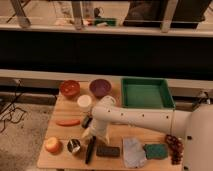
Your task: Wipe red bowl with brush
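Note:
The red bowl (70,88) stands at the back left of the wooden table (117,137), beside the purple bowl (100,87). The brush (90,149), a long black stick, lies near the front edge, running front to back. My white arm reaches in from the right, and its gripper (92,132) points down just above the brush's far end. The gripper is well in front of the red bowl. I cannot see any contact with the brush.
A green tray (146,93) sits at the back right. A white cup (84,102), an orange carrot-like piece (67,122), a round fruit (52,145), a silver-and-black cylinder (74,146), a black block (108,151), a grey cloth (134,151), a green sponge (156,151) and dark grapes (175,146) lie around.

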